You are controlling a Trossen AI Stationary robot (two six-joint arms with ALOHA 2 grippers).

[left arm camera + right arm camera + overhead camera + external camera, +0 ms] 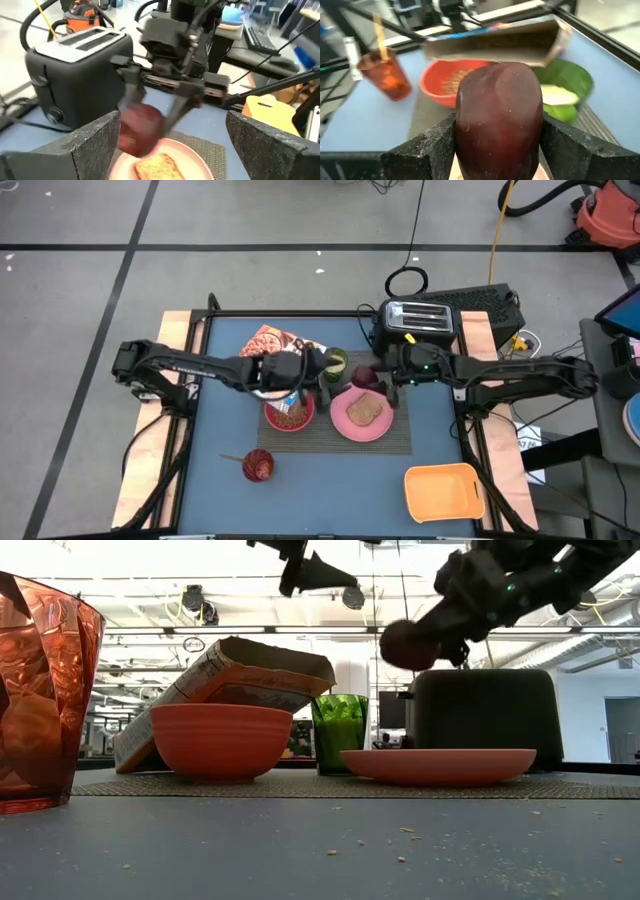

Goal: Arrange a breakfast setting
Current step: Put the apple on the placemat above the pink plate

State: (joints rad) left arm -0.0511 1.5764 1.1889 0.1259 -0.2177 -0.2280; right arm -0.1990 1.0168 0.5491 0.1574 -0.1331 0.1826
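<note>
My right gripper (374, 376) is shut on the small dark-red apple (405, 645), held in the air above the pink plate (340, 422), near its far edge. The brown toast slice (362, 411) lies flat on the plate. The pink-red bowl (288, 414) with cereal and the plate sit on the dark striped placemat (400, 438). The cereal box (272, 343) stands tilted behind the bowl. My left gripper (312, 372) is open and empty, up above the gap between the green cup and the plate. A wooden-handled spoon (379, 31) stands in a red tumbler (258, 466). My right gripper pinches the apple's two opposite sides (465, 125) between its two fingers (427, 150). The fingers slant down from the table's right side. The apple is lifted clear, above the plate.
A black toaster (416, 321) stands at the far edge behind the plate. A green cup (336, 362) stands between the box and the apple. An orange tray (443, 491) lies at the near right. There is bare blue table at the near middle (340, 490).
</note>
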